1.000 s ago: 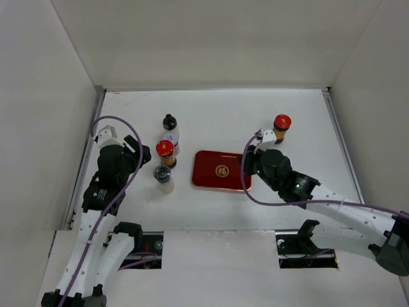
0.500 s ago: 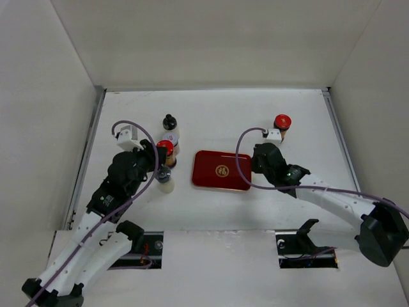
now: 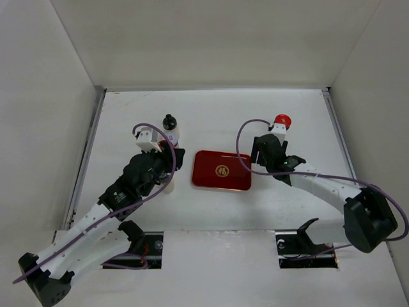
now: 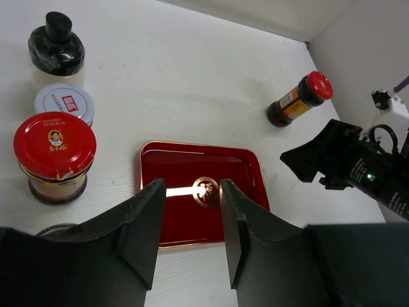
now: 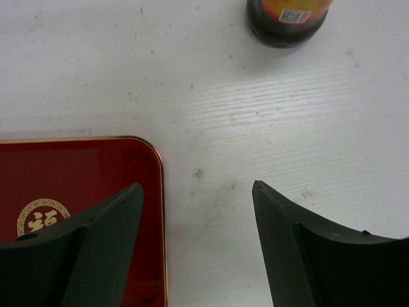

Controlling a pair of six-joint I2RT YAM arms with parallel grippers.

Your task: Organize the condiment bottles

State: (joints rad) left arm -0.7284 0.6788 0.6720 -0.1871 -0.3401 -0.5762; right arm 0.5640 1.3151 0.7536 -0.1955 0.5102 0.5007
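In the left wrist view a black-capped pale bottle (image 4: 57,51), a silvery-white-capped one (image 4: 64,102) and a red-capped amber jar (image 4: 54,150) stand in a column left of the red tray (image 4: 246,185). A grey cap (image 4: 57,228) peeks out beside my left finger. My left gripper (image 4: 193,185) hovers high over the bottle cluster, jaws slightly apart and empty. Another red-capped amber bottle (image 5: 287,19) stands free on the table ahead of my right gripper (image 5: 198,188), which is wide open and empty. From above, my left arm covers most of the cluster except the black-capped bottle (image 3: 169,123).
The red tray (image 3: 204,176) with a gold emblem lies between the arms with nothing on it. White walls enclose the table on three sides. My right gripper (image 3: 267,146) is near the tray's far right corner, just short of the far bottle (image 3: 281,121).
My left arm swung right, over the bottle cluster toward the tray, its jaws narrowing. My right gripper went from shut to wide open beside the far red-capped bottle.
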